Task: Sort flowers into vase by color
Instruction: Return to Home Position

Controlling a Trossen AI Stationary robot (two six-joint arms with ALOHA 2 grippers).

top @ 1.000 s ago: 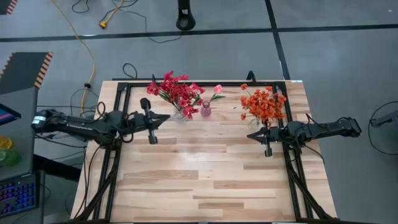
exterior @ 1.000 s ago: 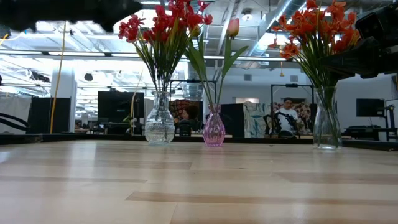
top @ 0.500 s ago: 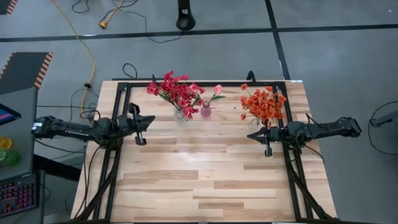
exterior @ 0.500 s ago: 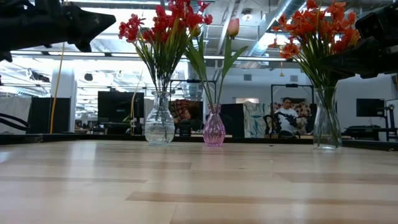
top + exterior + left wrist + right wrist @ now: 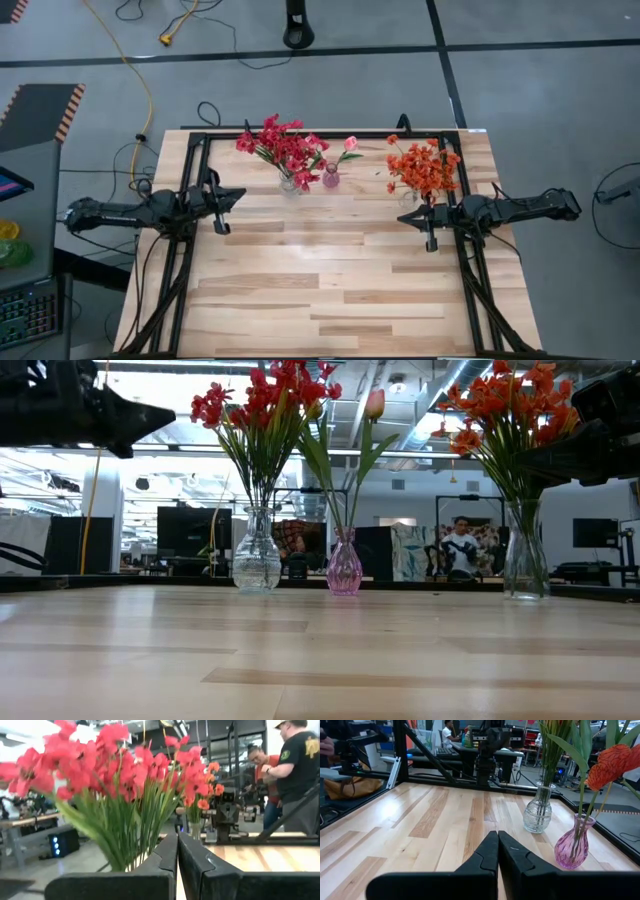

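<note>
From above, the red flowers and orange flowers partly hide their vases. The low view shows them standing in the left clear vase and right clear vase, a pink vase between, along the table's far edge. The wrist views show the jaws: left gripper and right gripper both pressed together, holding nothing. The left gripper has pulled back from the red bunch, seemingly to the table's left edge; the right one hasn't moved.
</note>
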